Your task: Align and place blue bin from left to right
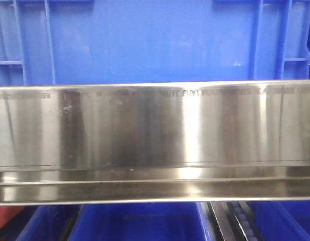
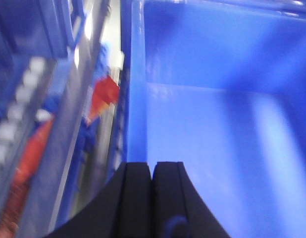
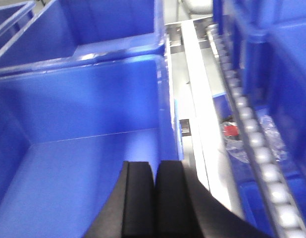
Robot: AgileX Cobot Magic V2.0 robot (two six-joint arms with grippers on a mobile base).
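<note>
The blue bin (image 1: 145,40) fills the top of the front view, showing a wide flat wall with vertical ribs near both corners, standing behind a steel rail (image 1: 155,130). No gripper shows in that view. In the left wrist view my left gripper (image 2: 152,166) is shut, its black fingers pressed together just above the left rim (image 2: 136,99) of a blue crate whose inside (image 2: 217,148) lies to the right. My right gripper (image 3: 155,166) is shut too, hanging over a blue crate's inside (image 3: 83,163) close to its right wall (image 3: 165,99). I cannot tell whether these crates are the bin.
Below the rail, more blue crates (image 1: 140,223) show rims and insides. Left of my left gripper run a metal rail (image 2: 69,129), rollers (image 2: 14,119) and something red (image 2: 106,91). Right of my right gripper lie a steel rail (image 3: 200,114), a roller track (image 3: 257,148) and a plastic bag (image 3: 237,139).
</note>
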